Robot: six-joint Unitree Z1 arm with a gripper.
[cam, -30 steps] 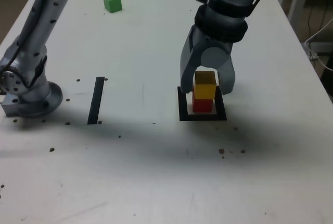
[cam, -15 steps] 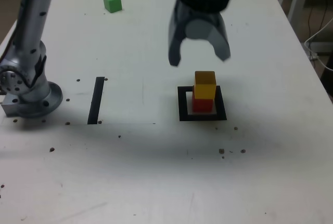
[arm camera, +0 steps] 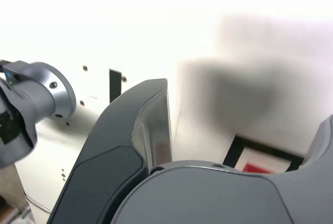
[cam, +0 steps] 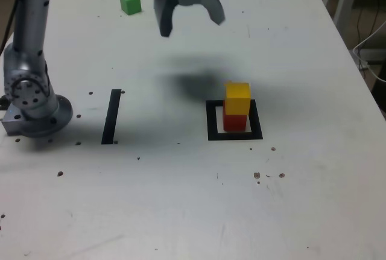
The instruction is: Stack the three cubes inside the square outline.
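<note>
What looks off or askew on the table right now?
Little stands out: the yellow cube sits squarely on the red cube inside the square outline. Dark specks dot the table, and the green cube lies unstacked.

arm (cam: 30, 6) cropped above; red cube (arm camera: 258, 168) half hidden

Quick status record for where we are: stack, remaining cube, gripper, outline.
stack: yellow cube sits on red cube, two high
location: inside the square outline
remaining: green cube alone, near the table's far edge, toward the exterior view's left
gripper: gripper open, empty, above the table between stack and green cube
other: straight black strip left of the outline in the exterior view
done: two of three stacked
</note>
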